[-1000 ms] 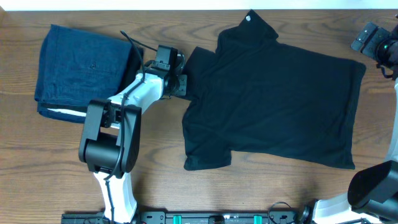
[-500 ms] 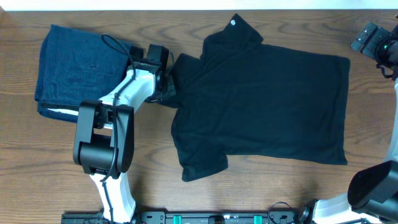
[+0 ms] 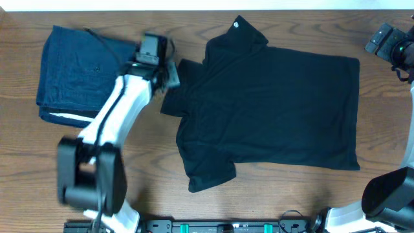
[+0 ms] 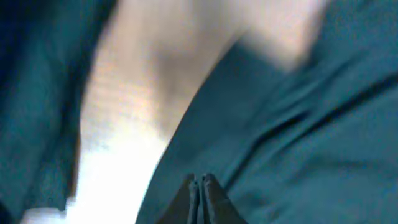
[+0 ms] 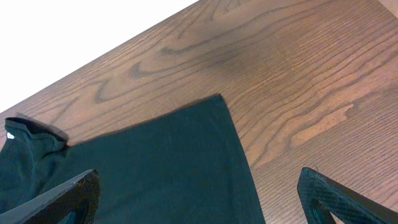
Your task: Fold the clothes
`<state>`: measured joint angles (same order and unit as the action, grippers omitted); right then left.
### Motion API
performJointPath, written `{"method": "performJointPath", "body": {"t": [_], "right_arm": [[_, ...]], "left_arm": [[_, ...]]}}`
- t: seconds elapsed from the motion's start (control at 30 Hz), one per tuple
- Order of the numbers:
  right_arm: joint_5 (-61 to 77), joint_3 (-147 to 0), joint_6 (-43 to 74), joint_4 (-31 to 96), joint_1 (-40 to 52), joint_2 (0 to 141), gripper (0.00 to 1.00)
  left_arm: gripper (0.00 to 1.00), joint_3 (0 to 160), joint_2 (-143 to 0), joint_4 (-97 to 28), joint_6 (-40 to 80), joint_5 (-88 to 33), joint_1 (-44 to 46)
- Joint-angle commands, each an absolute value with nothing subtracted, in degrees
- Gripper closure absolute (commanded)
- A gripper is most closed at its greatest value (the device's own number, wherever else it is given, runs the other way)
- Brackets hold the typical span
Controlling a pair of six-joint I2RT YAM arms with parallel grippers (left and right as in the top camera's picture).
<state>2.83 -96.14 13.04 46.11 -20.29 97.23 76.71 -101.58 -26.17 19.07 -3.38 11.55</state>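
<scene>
The black shirt (image 3: 278, 110) lies spread flat on the wooden table, its collar (image 3: 236, 26) end at the left. My left gripper (image 3: 171, 72) is above the shirt's collar end, shut but empty. In the left wrist view its fingertips (image 4: 202, 186) are pressed together above the dark cloth (image 4: 298, 143), which is blurred. My right gripper (image 3: 388, 42) hangs at the far right, off the shirt's corner. In the right wrist view it stands wide open (image 5: 199, 202) above the shirt's corner (image 5: 155, 168), holding nothing.
A folded dark-blue garment (image 3: 84, 71) with a white edge lies at the far left, right beside my left arm, and shows at the left of the wrist view (image 4: 31, 93). Bare wood (image 5: 298, 81) surrounds the shirt's right corner.
My left gripper has moved left and toward the far edge, dragging the shirt leftward by its collar end. The right arm has not moved.
</scene>
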Motion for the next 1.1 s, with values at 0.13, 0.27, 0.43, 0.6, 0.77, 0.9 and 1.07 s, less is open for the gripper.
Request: {"method": "performJointPath", "body": {"t": [0.13,0.27,0.43,0.6,0.77,0.9,1.07], "right_arm": [[2.85,-95.9,13.67,46.26,-20.71,97.51,0.01],[2.85,-95.9,13.67,46.28,-20.71,97.51,0.01],[2.85,-95.9,13.67,46.26,-20.71,97.51,0.01],[2.85,-95.9,13.67,46.28,-20.71,97.51,0.01],[2.85,-95.9,13.67,46.26,-20.71,97.51,0.01],[2.85,-95.9,13.67,46.28,-20.71,97.51,0.01],[2.85,-95.9,13.67,46.26,-20.71,97.51,0.01]], "left_arm": [[0.94,78.02,-103.15,-17.12,9.65,-13.54,11.81],[0.94,78.02,-109.45,-12.91,9.61,-13.5,11.97],[0.94,78.02,-117.27,-8.54,9.61,-13.52,11.97],[0.94,78.02,-123.22,-3.73,9.63,-13.52,11.94],[0.94,78.02,-125.4,-0.51,9.69,-12.73,11.79],[0.94,78.02,-125.4,-2.11,11.27,-6.22,11.79],[0.94,78.02,-125.4,-5.63,15.05,-1.91,11.79]]}}
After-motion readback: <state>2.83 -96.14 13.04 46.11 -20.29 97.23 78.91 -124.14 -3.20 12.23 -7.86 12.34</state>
